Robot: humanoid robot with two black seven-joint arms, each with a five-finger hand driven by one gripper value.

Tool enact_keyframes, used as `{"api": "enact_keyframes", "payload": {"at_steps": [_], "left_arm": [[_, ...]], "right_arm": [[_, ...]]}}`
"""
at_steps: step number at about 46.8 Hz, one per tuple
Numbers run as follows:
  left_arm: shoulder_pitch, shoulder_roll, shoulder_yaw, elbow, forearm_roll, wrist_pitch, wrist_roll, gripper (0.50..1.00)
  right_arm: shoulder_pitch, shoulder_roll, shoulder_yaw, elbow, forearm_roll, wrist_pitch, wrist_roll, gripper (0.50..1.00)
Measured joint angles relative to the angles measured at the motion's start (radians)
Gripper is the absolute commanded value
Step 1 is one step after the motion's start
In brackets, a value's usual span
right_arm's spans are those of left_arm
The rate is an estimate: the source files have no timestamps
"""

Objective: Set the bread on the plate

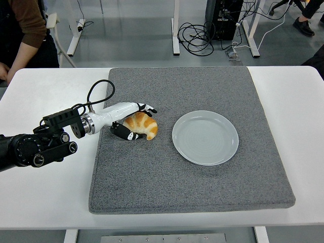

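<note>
the table [30, 91] is the biggest thing here, white, and it runs under the hand and well out past it on every side. on it lies a grey mat [202, 192], and the hand works over the mat's left part, with most of the mat stretching off beyond its fingertips. a person [23, 35] sits off past the far left corner, well behind the hand and clear of it. the left arm [30, 149] comes in low from the left edge, its black forearm ending in a white hand. the plate [205, 137] sits on the mat out ahead of the fingertips, near but apart from them, and it holds nothing yet. the left hand [129, 119] is wrapped around the bread [143, 124]: fingers arch over its far side, the thumb tucks in below on the near side, so it reads as a grasp closing on the roll, though how firm the grip is cannot be told. the bread looks to rest on the mat, inside the hand, between palm and plate. the right arm does not show. as for progress, i judge the task early: the reach is done and the grasp is at hand, while the lift, the short carry toward the plate, the set-down and the release are all left.
</note>
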Motion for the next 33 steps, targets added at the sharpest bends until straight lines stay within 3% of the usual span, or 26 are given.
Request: {"api": "enact_keyframes", "payload": {"at_steps": [33], "left_arm": [[-0.019,0.014,0.017,0.025,-0.002,0.011,-0.026,0.500]], "right_arm": [[0.000,0.000,0.000,0.000,0.000,0.000,0.000,1.000]]}}
